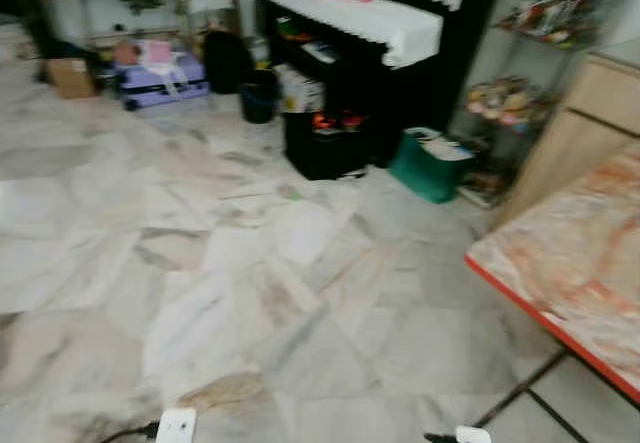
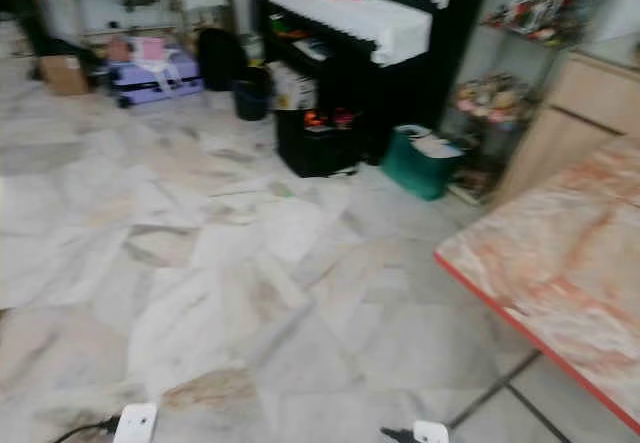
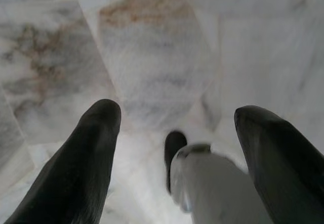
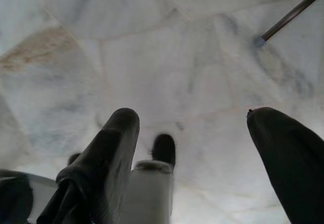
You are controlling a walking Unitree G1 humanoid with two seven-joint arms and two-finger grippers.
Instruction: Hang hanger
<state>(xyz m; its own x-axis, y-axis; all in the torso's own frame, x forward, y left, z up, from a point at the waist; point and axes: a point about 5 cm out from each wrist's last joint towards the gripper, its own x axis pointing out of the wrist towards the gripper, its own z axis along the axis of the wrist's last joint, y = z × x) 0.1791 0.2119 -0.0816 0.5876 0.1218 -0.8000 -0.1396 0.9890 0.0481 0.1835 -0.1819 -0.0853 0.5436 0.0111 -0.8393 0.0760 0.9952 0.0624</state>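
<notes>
My left gripper [image 3: 178, 113] hangs open over the pale marble floor [image 3: 152, 47], nothing between its black fingers [image 3: 81, 168]. My right gripper [image 4: 193, 117] is open too, above the same floor, near a thin metal table leg [image 4: 291, 14]. A white and black part of my own body shows below each gripper. In the blurred head views, small white parts of my arms [image 1: 177, 425] sit at the bottom edge.
A marble-topped table with a red edge [image 1: 580, 253] stands close on my right. Ahead are a black piano with a white cloth [image 1: 380, 23], a green bin [image 1: 428, 166], a black box [image 1: 320, 143], a purple case [image 1: 165, 78] and a wooden cabinet [image 1: 585, 128].
</notes>
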